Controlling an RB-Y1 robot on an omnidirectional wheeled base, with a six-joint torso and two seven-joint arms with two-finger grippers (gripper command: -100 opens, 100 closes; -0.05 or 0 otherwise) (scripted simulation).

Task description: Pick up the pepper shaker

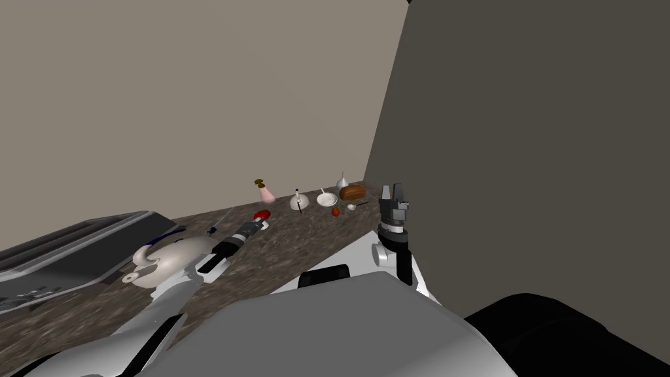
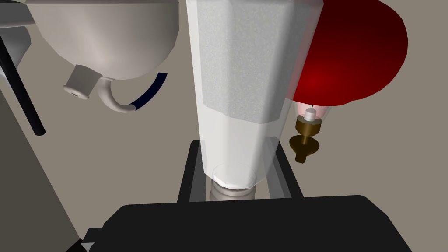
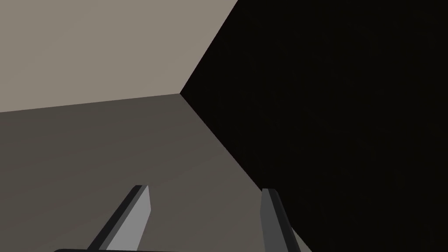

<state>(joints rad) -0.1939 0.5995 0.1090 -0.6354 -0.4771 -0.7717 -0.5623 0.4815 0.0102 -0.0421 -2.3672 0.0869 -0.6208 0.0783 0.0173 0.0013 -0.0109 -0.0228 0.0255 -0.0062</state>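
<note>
Reaching across the speckled table [image 1: 307,239], the left tool [image 1: 258,222] lies just beyond the white teapot [image 1: 167,258]; the right tool [image 1: 392,192] stands well apart from the teapot, pointing up. Left wrist view: its fingers [image 2: 194,170] pinch the clear, white-filled pepper shaker [image 2: 236,87], with the teapot near and a red dome [image 2: 354,52] on the shaker's far side. Right wrist view: fingers [image 3: 135,214] spread.

White teapot [image 1: 171,258], pink bottle [image 1: 266,193], white bowl [image 1: 326,198], brown loaf [image 1: 352,192], speckled counter [image 1: 307,239].
</note>
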